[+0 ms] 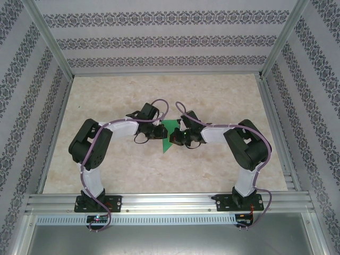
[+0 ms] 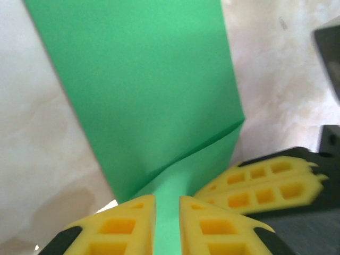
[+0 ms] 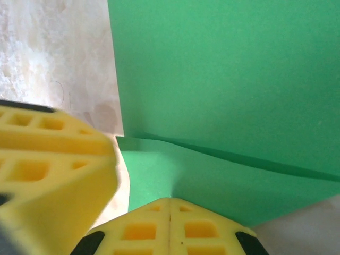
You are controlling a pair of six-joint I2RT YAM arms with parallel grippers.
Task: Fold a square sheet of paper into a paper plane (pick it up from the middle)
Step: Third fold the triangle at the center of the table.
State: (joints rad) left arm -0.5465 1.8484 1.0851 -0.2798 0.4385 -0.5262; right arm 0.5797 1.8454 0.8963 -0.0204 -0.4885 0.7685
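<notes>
The square sheet of paper [image 1: 168, 143] is bright green, partly folded, and lies mid-table between both grippers. In the left wrist view the paper [image 2: 149, 79] carries a diagonal crease, and a strip of it runs into the narrow gap of my left gripper [image 2: 167, 199], whose yellow fingers stand slightly apart. My right gripper [image 3: 170, 201] is shut, pinching a raised edge of the paper [image 3: 223, 69], which puckers at its fingertips. From above, the left gripper [image 1: 159, 133] and right gripper [image 1: 175, 139] nearly touch over the sheet.
The pale marbled tabletop [image 1: 106, 170] is ringed by an aluminium frame [image 1: 170, 202] and patterned walls. The right gripper's fingers [image 2: 260, 183] crowd the left wrist view, and a left finger [image 3: 48, 159] crowds the right wrist view.
</notes>
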